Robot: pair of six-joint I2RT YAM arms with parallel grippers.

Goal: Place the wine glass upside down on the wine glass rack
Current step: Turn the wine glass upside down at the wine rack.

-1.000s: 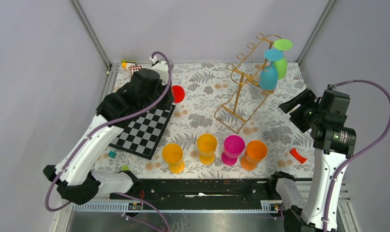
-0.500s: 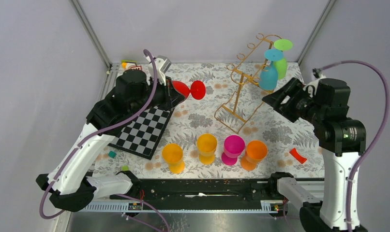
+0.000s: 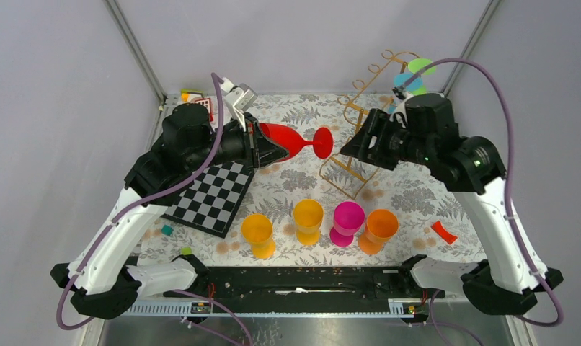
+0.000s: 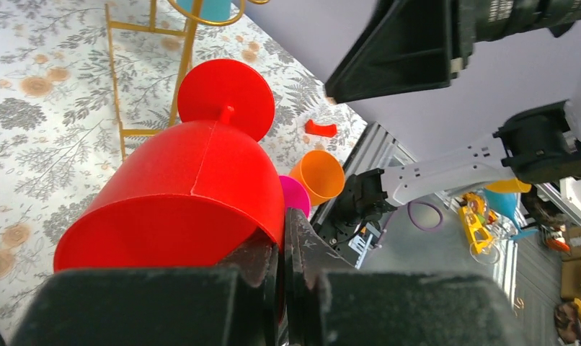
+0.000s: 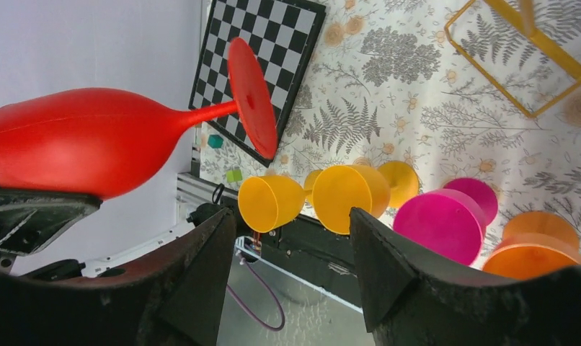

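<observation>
My left gripper (image 3: 262,150) is shut on the rim of a red wine glass (image 3: 291,140) and holds it sideways above the table, its foot pointing right. The glass fills the left wrist view (image 4: 194,187) and shows in the right wrist view (image 5: 93,140). My right gripper (image 3: 354,148) is open and empty, just right of the glass's foot (image 3: 324,142); its fingers (image 5: 201,274) frame the glasses below. The gold wire wine glass rack (image 3: 356,133) stands at the back right, partly hidden behind my right arm, with a blue glass (image 3: 403,81) and a green glass (image 3: 421,66) hanging on it.
A row of upright glasses stands near the front: two yellow-orange (image 3: 257,232) (image 3: 308,218), one magenta (image 3: 347,220), one orange (image 3: 378,229). A checkerboard (image 3: 212,198) lies at left. A small red piece (image 3: 443,232) lies at right. Small blocks lie at the left edge.
My left gripper has lifted the red glass and carried it right, toward the rack. My right arm has swung left and forward until its open gripper is next to the glass's foot.
</observation>
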